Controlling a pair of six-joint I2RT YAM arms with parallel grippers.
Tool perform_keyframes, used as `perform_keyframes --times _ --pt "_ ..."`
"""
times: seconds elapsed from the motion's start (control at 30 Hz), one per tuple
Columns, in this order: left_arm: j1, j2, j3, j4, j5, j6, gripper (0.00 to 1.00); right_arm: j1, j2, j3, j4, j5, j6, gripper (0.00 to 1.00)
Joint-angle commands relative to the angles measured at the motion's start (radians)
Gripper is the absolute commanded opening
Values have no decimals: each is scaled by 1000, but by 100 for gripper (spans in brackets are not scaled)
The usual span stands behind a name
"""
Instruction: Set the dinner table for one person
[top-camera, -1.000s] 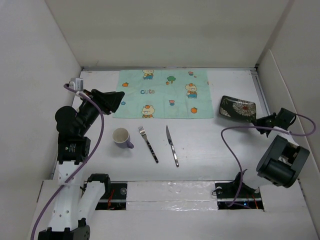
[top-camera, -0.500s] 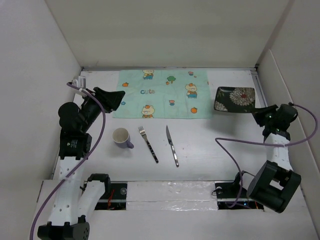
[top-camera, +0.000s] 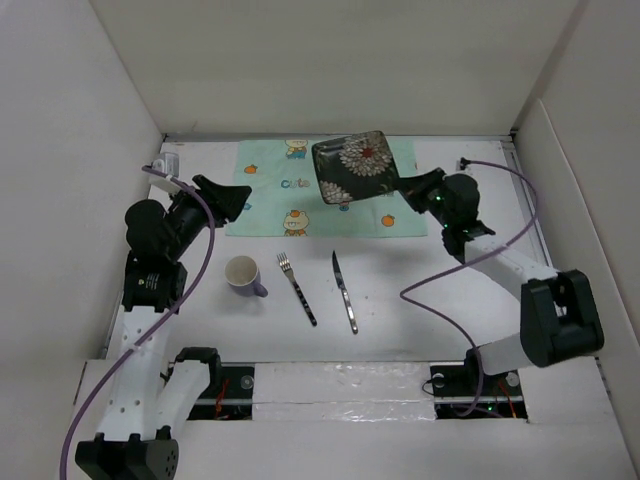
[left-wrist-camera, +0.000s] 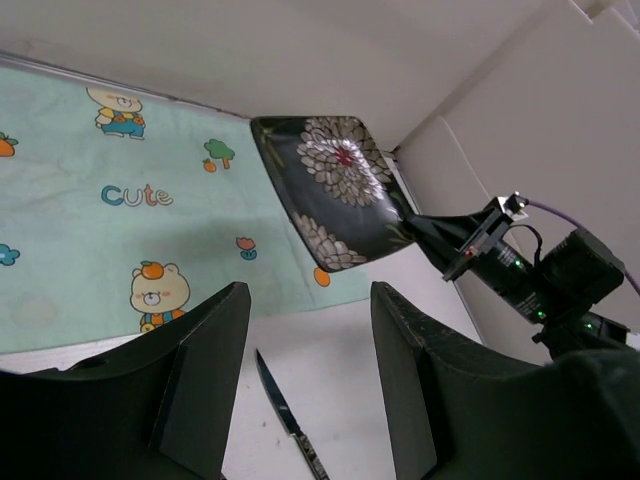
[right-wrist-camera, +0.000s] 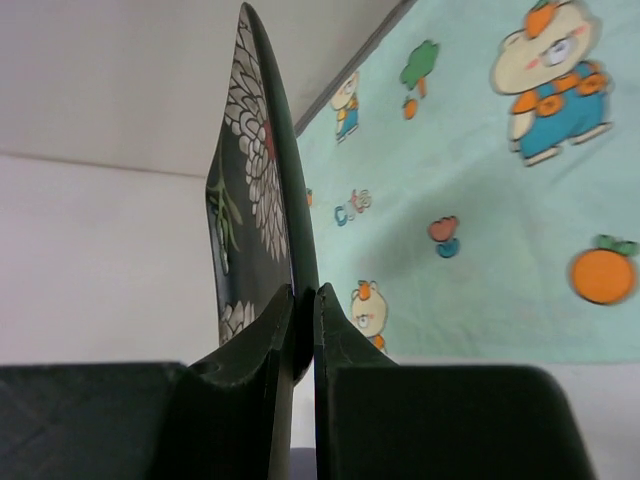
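Observation:
My right gripper (top-camera: 402, 190) is shut on the rim of a square black plate with a white flower print (top-camera: 354, 166) and holds it tilted in the air above the mint-green cartoon cloth (top-camera: 300, 200). The plate also shows in the left wrist view (left-wrist-camera: 335, 190) and edge-on in the right wrist view (right-wrist-camera: 262, 190). My left gripper (top-camera: 235, 196) is open and empty over the cloth's left edge. A purple mug (top-camera: 244, 275), a fork (top-camera: 296, 287) and a knife (top-camera: 345, 291) lie on the white dinner table (top-camera: 450, 290) in front of the cloth.
White panels wall the table at the back and both sides. Purple cables trail from both arms over the table. The knife's blade also shows between my left fingers in the left wrist view (left-wrist-camera: 280, 405).
My right arm has swung left and carried the plate from the table's right side to above the cloth. My left arm has shifted only slightly.

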Motion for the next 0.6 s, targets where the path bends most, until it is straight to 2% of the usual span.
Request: perform_keyframes --times 0.0,0.3,0.57 --pt "2 -22 -28 11 -10 27 48 54 75 138 392 183 97 0" --pt "2 -67 -79 -70 -65 76 48 152 320 209 526 327 177 0" --pt "2 -44 -96 -56 -54 76 48 200 452 274 543 389 204 0"
